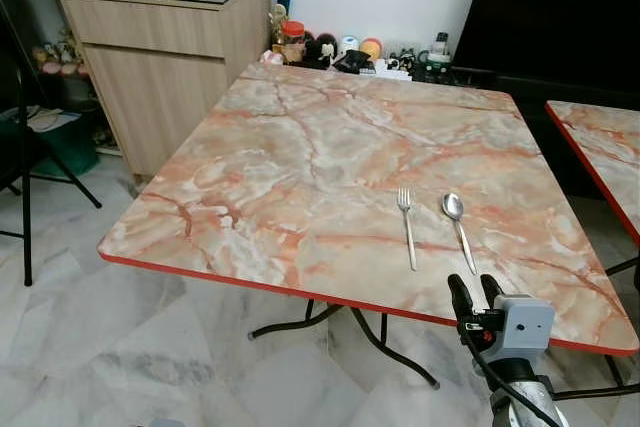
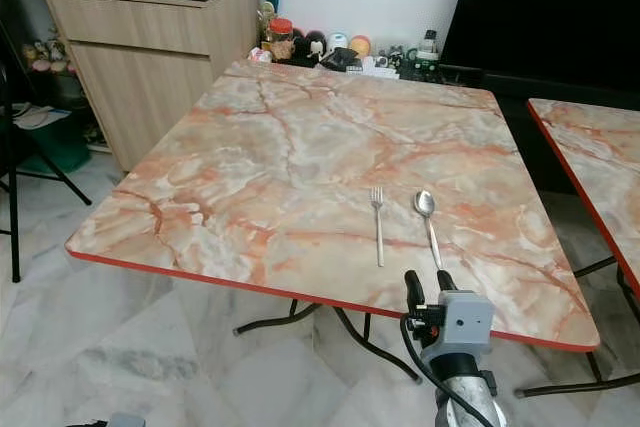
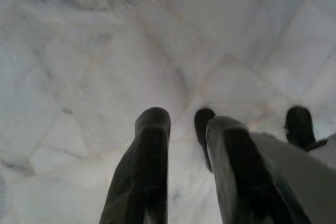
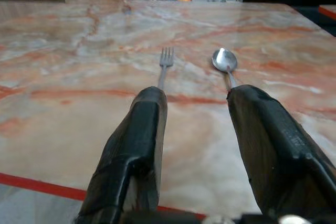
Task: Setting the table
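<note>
A silver fork [image 1: 407, 225] and a silver spoon [image 1: 458, 227] lie side by side, a little apart, on the pink marble table [image 1: 300, 167] near its front right edge. My right gripper [image 1: 475, 292] hovers at the table's red front edge just below the spoon's handle, open, with nothing between its fingers. In the right wrist view the fork [image 4: 165, 64] and spoon [image 4: 225, 62] lie ahead of the spread fingers [image 4: 137, 145]. My left gripper [image 3: 181, 124] hangs low over the marble floor, fingers open and empty.
A wooden cabinet [image 1: 165, 57] stands at the back left, with jars and small toys [image 1: 320, 47] along the far wall. A second marble table [image 1: 605, 147] sits to the right. A black chair frame [image 1: 25, 157] stands at the left. The table's black legs [image 1: 380, 337] cross underneath.
</note>
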